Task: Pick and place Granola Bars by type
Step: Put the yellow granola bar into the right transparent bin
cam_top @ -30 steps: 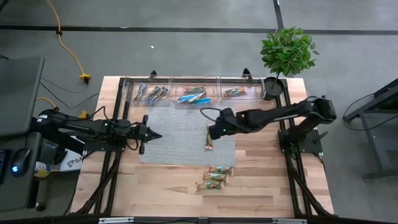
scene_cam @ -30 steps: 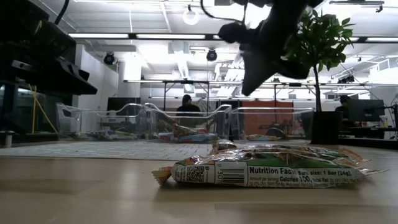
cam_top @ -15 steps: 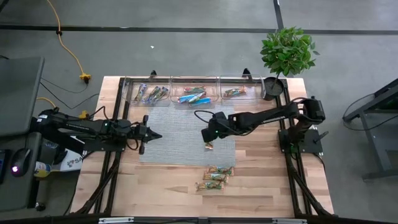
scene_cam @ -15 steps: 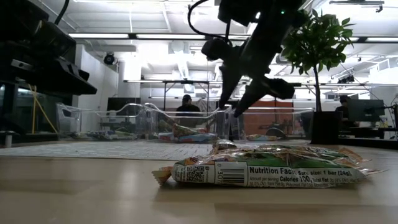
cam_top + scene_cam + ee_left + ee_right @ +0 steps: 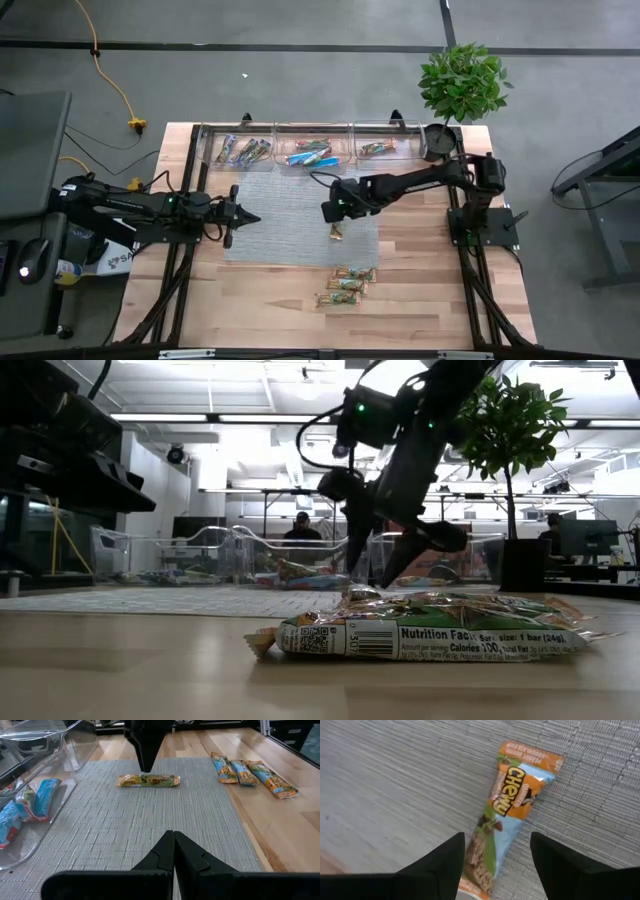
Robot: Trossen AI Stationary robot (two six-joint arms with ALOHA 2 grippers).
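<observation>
Right pincer half open, empty, straddling the Chewy bar; square across its width before you close.

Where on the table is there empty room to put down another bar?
The grey mat is bare between the left gripper and the lone bar under the right gripper. Bare wood lies left of the three bars. The left and middle clear bins are crowded.

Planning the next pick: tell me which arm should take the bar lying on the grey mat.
Right. The right gripper hangs open directly over the bar, while the left gripper is shut and farther off across the mat.
</observation>
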